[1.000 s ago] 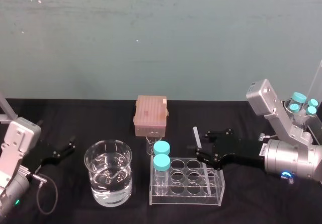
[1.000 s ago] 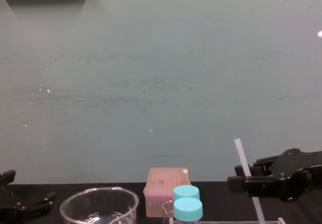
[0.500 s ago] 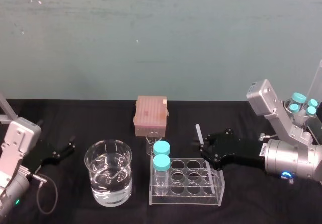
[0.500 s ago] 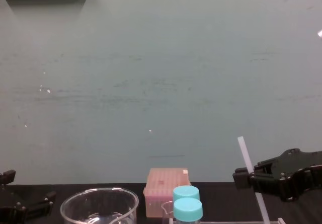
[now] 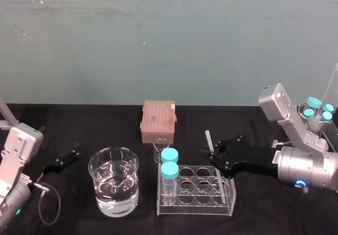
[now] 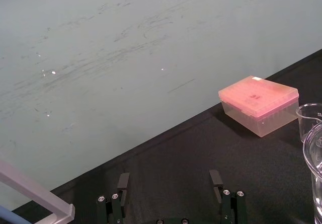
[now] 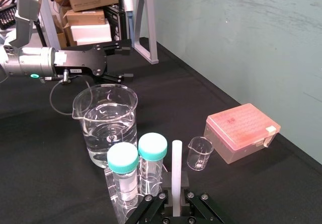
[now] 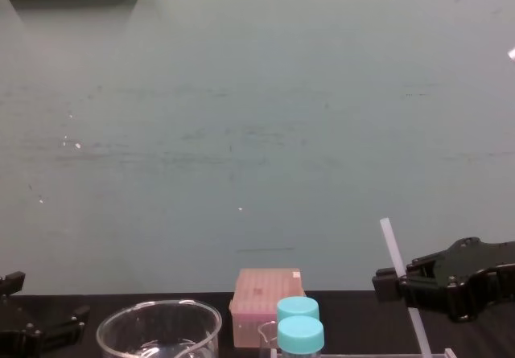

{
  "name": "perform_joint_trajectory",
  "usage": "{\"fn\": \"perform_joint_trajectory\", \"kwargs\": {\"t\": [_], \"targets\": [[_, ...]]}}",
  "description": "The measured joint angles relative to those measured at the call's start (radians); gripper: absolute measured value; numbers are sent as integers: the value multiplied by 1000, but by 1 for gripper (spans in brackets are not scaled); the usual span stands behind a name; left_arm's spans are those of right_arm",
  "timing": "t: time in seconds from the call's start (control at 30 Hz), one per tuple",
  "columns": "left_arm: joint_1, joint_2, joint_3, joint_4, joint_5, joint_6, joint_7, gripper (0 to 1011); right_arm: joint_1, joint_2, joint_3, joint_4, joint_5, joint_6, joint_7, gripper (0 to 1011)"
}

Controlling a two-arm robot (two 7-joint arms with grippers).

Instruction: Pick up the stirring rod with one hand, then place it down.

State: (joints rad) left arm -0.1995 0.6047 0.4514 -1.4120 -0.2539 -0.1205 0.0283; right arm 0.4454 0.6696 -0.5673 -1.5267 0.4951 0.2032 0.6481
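My right gripper is clamped on the stirring rod. The rod leans with its lower end inside the right-hand column of the clear tube rack, near the bench's front edge. Two blue-capped vials stand in the rack's left column, apart from the rod. A beaker of water sits just left of the rack. A small glass beaker and a pink tip box lie behind the rack. My left gripper rests with its fingers spread wide toward the bench's left end. The bench is matte black against a teal wall. More capped vials stand at the right end.
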Motion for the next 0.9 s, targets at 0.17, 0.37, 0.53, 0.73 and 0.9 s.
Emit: {"fn": "perform_joint_trajectory", "kwargs": {"t": [0.17,0.37,0.53,0.73,0.9], "targets": [[0,0,0,0,0,0,0,1005,-16,0,15,-3,6,-15,-10,72],[0,0,0,0,0,0,0,1005,-43,-3,65,-21,47,-37,-35,72],[0,0,0,0,0,0,0,1005,-56,1,101,-48,79,-42,-47,72],[0,0,0,0,0,0,0,1005,-58,11,140,-90,113,-50,-58,72],[0,0,0,0,0,0,0,1005,-43,13,162,-109,133,-57,-69,72]]}}
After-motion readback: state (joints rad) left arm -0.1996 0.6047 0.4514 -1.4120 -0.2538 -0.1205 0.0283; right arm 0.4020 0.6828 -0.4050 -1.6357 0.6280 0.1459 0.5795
